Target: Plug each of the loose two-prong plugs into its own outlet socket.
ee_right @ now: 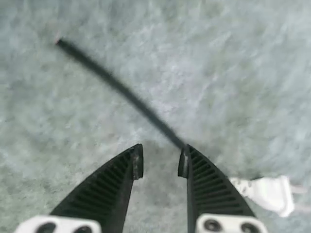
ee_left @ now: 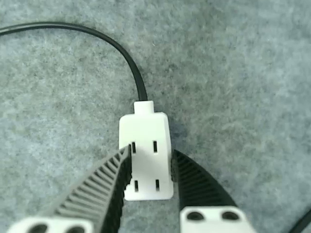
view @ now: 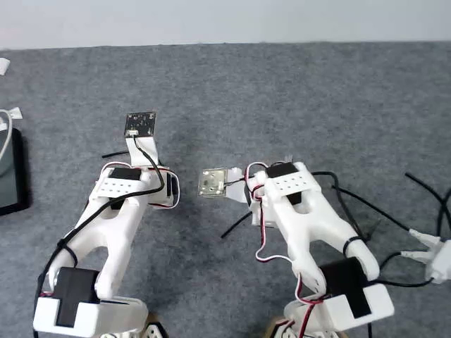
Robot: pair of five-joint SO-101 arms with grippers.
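Now our left end effector (ee_left: 150, 162) clasps the white plastic socket block (ee_left: 145, 128) on the grey desk (ee_left: 243, 73); our right end effector (ee_right: 160, 162) gapes empty near a white two-prong plug (ee_right: 265, 194); we should grasp that next.

Grey felt-like table (view: 282, 91) carries a white outlet socket (ee_left: 146, 150), white plug (ee_right: 265, 194), black cable (ee_right: 116, 87), perhaps a tablet (view: 8, 172).

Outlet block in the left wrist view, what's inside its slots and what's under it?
The outlet block shows four dark slots, no prongs in them. Around it is grey carpet; the patch beneath is covered.
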